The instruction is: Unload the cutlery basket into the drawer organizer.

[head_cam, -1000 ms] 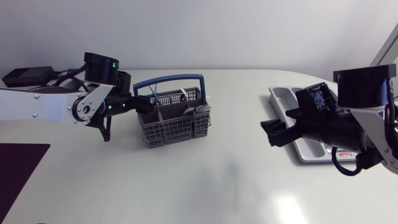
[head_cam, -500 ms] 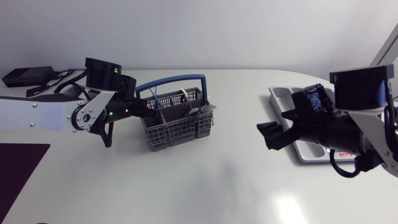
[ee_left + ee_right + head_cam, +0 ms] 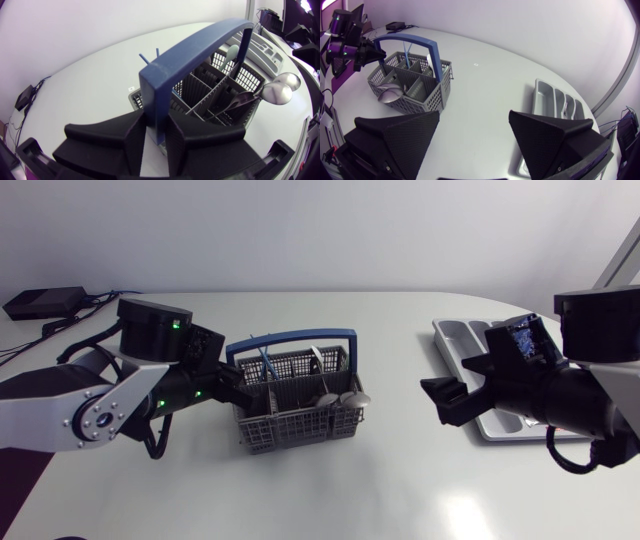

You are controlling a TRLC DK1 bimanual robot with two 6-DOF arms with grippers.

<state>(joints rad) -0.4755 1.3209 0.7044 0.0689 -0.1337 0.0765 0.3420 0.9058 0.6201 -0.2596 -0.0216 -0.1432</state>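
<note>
The cutlery basket (image 3: 300,405) sits on the table a little left of the middle, and from where I stand the left gripper (image 3: 155,145) has hold of it. Its two fingers are pressed against either side of the blue handle (image 3: 200,42), low on the post at the end nearest that arm. From that grip the basket's long side runs toward the table's right edge, with the handle arching along the same line. Two spoons (image 3: 338,397) stand bowl-up at the end away from the left gripper, leaning out over the corner toward the table's front edge. Further along that line hangs the right gripper (image 3: 475,127), its fingers spread wide with nothing between them, pointed toward the basket but well apart from it. Just beyond it, by the table's right edge, lies the drawer organizer (image 3: 450,330). I'd judge the right arm the one to do the picking. The spoons' end of the basket faces it, the organizer is right beside it, and the left arm is taken up with holding the handle.
</note>
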